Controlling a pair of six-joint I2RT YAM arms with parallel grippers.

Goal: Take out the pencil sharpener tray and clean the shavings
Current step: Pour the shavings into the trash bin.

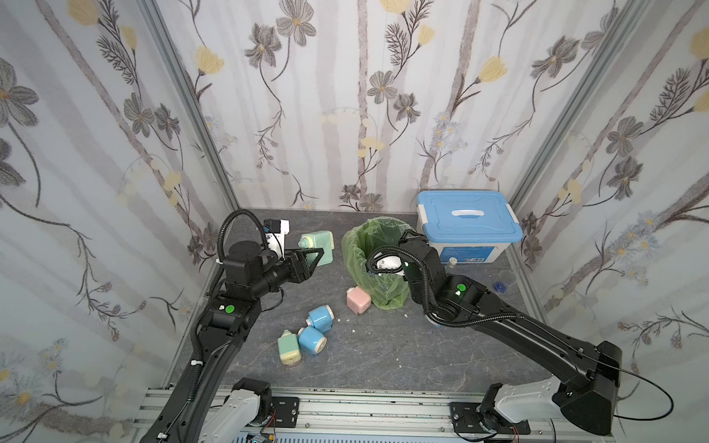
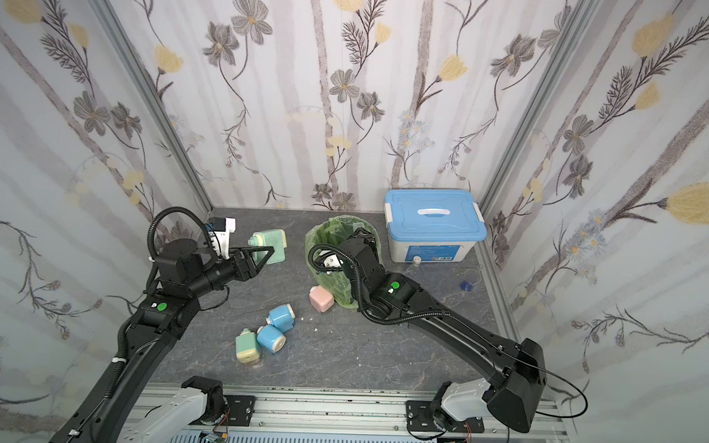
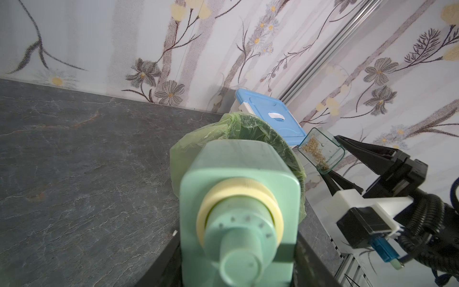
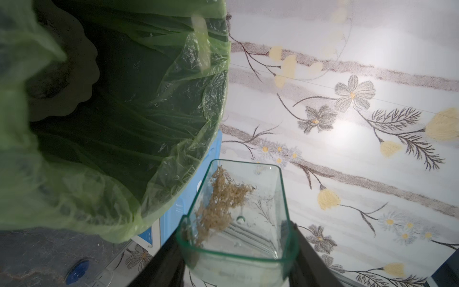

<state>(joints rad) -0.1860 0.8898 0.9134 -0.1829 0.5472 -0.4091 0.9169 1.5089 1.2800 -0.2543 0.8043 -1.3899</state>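
Beside the bin (image 4: 213, 111), perhaps over it, right hand (image 4: 237, 238) clamps tray (image 4: 282, 198) holding shavings (image 4: 221, 198).

enclosure: three walls (image 1: 349, 88) papered in grey-and-yellow floral print on pale stripes, aluminium corner posts (image 1: 182, 82), dark grey marbled worktop (image 1: 401, 354), aluminium rail (image 1: 358, 405) along near edge, soft even light.

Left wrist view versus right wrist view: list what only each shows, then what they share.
Only the left wrist view: the green sharpener up close, and the right gripper from outside, closed on the tray. Only the right wrist view: the bin bag with its deep dark inside, and a small blue round thing on the table. Both: the clear tray holding brown shavings, the bin bag's green rim, the blue box.
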